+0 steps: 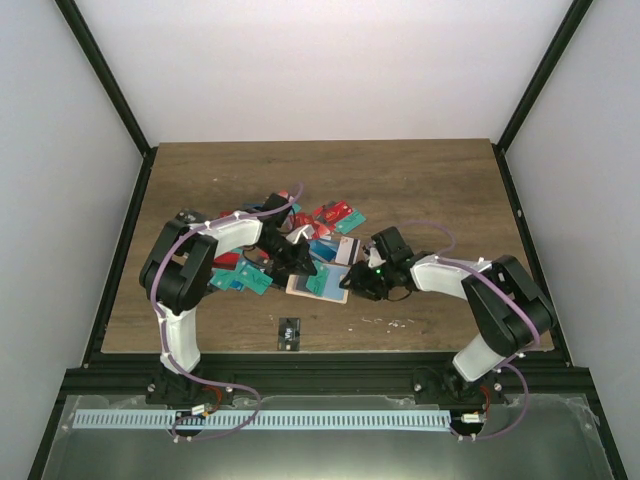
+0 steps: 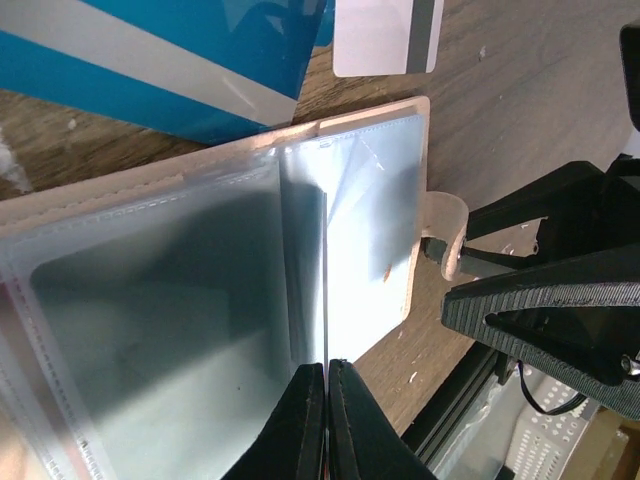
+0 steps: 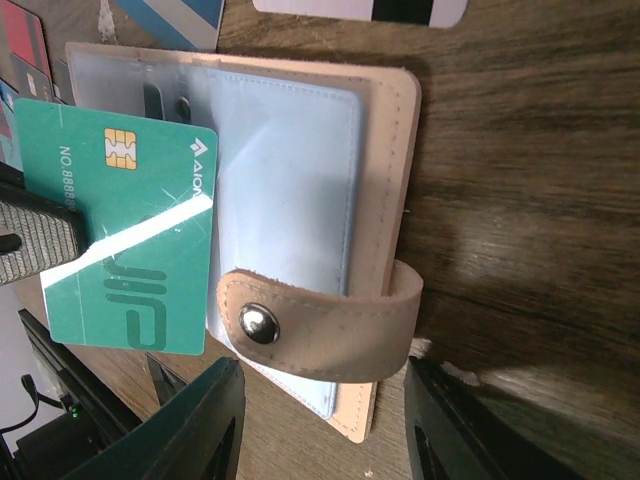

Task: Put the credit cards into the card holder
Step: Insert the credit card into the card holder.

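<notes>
Right wrist: my spread right pincer [image 3: 322, 405] straddles the stitched edge of the likely floppy card holder [image 3: 385, 150]; left pincer [image 2: 326, 405] pinches a green card [image 3: 130, 230].

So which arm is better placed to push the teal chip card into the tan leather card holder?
Left. The left hand looks shut on the teal chip card over the tan leather card holder's sleeves; the right hand straddles the snap tab.

Top cam high over near edge, facing table [image 1: 420, 180], wrist cams v. close, prob sharing card holder [image 3: 392, 150]
</notes>
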{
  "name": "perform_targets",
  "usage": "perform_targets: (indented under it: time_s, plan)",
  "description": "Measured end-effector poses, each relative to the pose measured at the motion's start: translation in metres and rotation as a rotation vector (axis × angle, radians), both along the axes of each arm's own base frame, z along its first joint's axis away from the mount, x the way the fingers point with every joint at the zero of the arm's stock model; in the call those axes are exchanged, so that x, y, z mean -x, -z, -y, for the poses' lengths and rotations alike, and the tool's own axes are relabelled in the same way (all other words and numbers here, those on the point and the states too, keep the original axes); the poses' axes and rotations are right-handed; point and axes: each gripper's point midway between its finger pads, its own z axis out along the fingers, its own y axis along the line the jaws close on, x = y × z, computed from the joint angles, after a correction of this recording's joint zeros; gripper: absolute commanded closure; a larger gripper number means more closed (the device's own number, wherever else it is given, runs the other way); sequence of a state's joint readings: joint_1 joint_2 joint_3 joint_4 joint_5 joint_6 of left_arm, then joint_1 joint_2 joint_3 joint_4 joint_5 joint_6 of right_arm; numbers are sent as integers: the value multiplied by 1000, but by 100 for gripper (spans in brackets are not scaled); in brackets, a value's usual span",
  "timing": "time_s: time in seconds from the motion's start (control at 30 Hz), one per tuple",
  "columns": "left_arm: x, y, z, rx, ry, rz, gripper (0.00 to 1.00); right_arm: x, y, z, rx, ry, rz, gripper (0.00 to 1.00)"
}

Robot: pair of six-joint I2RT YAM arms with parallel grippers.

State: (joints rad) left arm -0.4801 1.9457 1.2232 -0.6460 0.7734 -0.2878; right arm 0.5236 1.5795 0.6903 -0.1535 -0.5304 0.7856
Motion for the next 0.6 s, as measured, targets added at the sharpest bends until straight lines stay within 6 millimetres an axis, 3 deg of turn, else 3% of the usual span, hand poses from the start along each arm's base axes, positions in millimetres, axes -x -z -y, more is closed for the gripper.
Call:
perform_targets:
  time_s: [0.6]
  plan:
    - [-17,5,-1,-49,-4,57,96,-4,1,4,-4,-6,10,55]
